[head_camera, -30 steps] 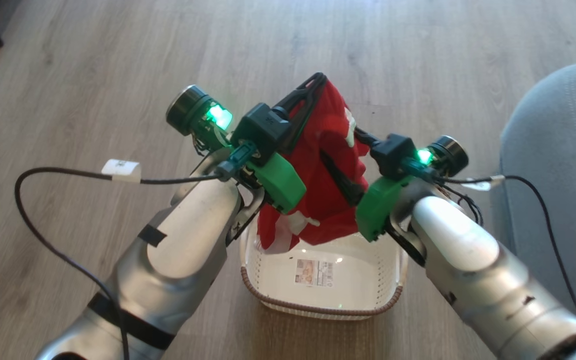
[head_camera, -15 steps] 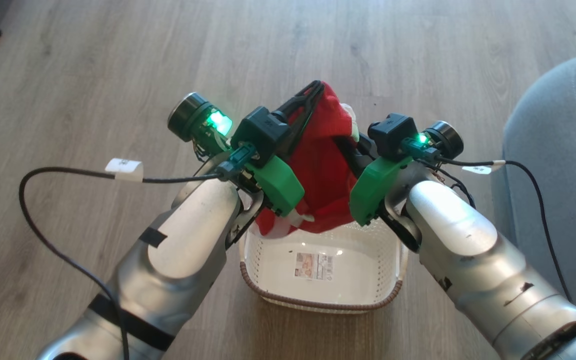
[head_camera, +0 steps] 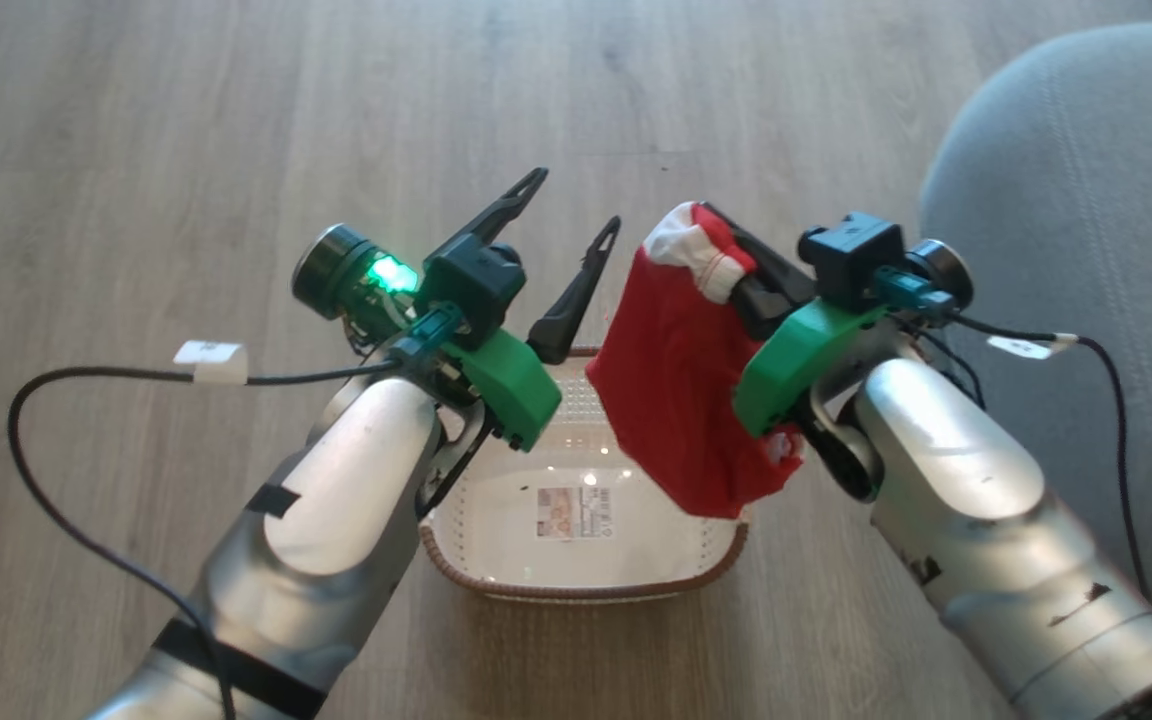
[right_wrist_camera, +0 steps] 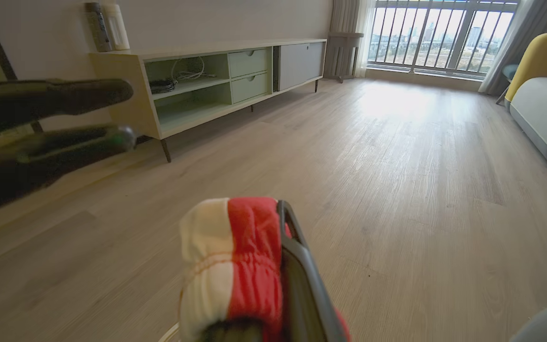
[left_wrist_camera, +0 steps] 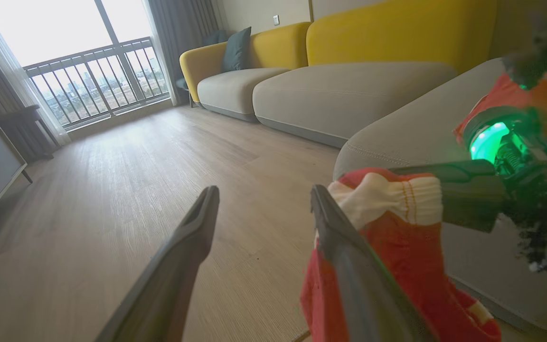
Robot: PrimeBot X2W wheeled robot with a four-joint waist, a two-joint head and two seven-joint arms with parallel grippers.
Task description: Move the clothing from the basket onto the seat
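One red garment (head_camera: 681, 400) clamped in right claw (head_camera: 723, 228) (left claw (head_camera: 578, 197) spread), above basket (head_camera: 576, 588).

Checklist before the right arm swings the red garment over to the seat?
1. Grip: right gripper shut on the clothing: ok.
2. Other arm: left gripper open, holding nothing: ok.
3. Hem: clothing's lower edge clear of the basket rim: cannot tell.
4. Target: seat lies at the robot's right: ok.
5. Leftovers: basket interior partly hidden by arm and garment: cannot tell.
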